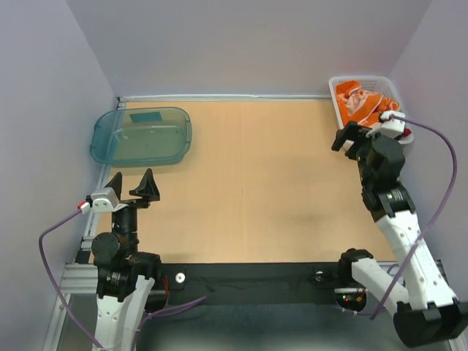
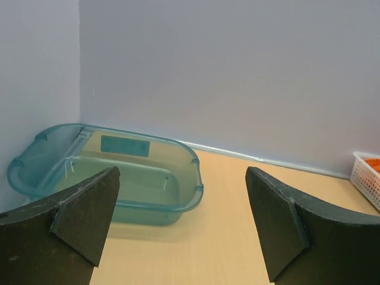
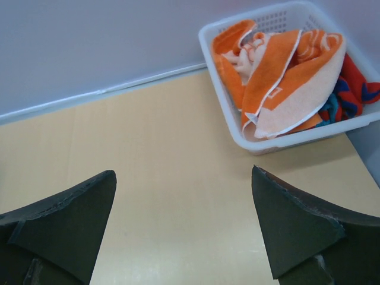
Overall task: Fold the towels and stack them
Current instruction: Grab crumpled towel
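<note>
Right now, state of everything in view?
left gripper, open, holding nothing.
right gripper, open, holding nothing, near basket.
orange towel, crumpled, unfolded, in basket.
red towel, bunched beneath the orange one.
basket, upright, holding towels.
tray, upright, empty.

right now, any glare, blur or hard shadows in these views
top external: even, soft light, sharp, only a faint shadow on the table; left wrist: no glare, tray clear, left fingers dark and a little soft; right wrist: towels and basket crisp, right fingers dark
</note>
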Action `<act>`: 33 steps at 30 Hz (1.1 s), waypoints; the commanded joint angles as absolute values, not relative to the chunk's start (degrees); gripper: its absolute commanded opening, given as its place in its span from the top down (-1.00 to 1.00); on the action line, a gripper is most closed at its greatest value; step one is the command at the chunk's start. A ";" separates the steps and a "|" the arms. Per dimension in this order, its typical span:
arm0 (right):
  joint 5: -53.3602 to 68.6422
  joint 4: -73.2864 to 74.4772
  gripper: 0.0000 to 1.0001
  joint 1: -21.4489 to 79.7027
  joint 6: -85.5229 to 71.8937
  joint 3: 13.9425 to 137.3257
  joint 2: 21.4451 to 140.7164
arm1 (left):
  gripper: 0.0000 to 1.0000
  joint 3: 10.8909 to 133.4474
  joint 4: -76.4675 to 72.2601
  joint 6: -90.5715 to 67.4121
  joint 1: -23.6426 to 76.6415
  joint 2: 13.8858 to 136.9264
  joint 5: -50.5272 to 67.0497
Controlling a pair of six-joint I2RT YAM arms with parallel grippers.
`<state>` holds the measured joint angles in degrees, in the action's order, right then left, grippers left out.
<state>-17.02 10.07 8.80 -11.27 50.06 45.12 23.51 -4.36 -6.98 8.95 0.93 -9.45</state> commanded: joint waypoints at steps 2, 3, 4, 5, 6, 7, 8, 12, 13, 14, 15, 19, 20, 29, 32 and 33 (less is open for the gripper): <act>-30.31 10.55 -1.00 9.14 -13.36 60.63 60.70 | -0.97 25.14 -5.36 -8.00 9.49 -1.65 -12.12; -31.71 10.55 -1.00 9.05 -13.19 62.04 63.26 | -0.97 25.05 -5.45 -7.91 9.58 -1.84 -12.56; -32.60 10.55 -1.00 8.79 -13.01 63.79 65.54 | -0.97 24.96 -5.45 -8.00 9.84 -2.11 -13.09; -33.65 10.46 -1.00 7.92 -12.49 66.68 71.05 | -0.97 24.87 -5.45 -8.00 10.19 -2.37 -14.23; -34.01 10.55 -1.00 7.21 -12.39 68.45 73.45 | -0.97 24.87 -5.36 -8.09 10.89 -2.55 -14.67; -33.84 10.46 -1.00 5.55 -12.57 71.34 76.35 | -0.97 24.79 -5.27 -8.09 11.33 -2.98 -15.03; -33.58 10.55 -1.00 4.58 -13.09 73.11 80.73 | -0.97 24.79 -5.27 -8.00 11.69 -3.08 -15.64; -32.17 10.55 -0.93 0.27 -14.85 81.37 91.56 | -0.97 24.52 -5.27 -7.91 13.27 -3.69 -16.17; -30.78 10.55 -0.91 -2.00 -15.64 83.30 93.41 | -0.97 24.61 -5.45 -7.91 13.62 -3.78 -16.35; -30.15 10.55 -0.91 -2.80 -16.95 86.54 97.34 | -0.97 24.35 -5.62 -7.91 13.80 -3.78 -16.52; -29.45 10.55 -0.90 -3.68 -17.57 88.57 99.12 | -0.97 24.26 -5.62 -7.91 13.97 -3.78 -16.78; -27.08 10.55 -0.86 -6.32 -18.89 97.45 108.53 | -0.97 24.08 -5.89 -7.74 14.76 -3.43 -16.88; -26.55 10.46 -0.85 -6.68 -19.24 99.30 110.20 | -0.97 24.08 -5.98 -7.73 14.77 -3.34 -16.61; -27.59 10.46 -0.52 -8.70 -19.96 110.56 124.00 | -0.97 23.55 -6.50 -7.21 15.03 -1.32 -16.61; -27.42 10.37 0.23 -8.70 -17.15 112.06 124.28 | -0.97 23.47 -6.77 -7.12 15.12 -0.71 -16.26; -27.42 10.28 0.44 -8.70 -16.44 112.15 123.93 | -0.97 23.47 -6.85 -7.12 15.12 -0.62 -16.35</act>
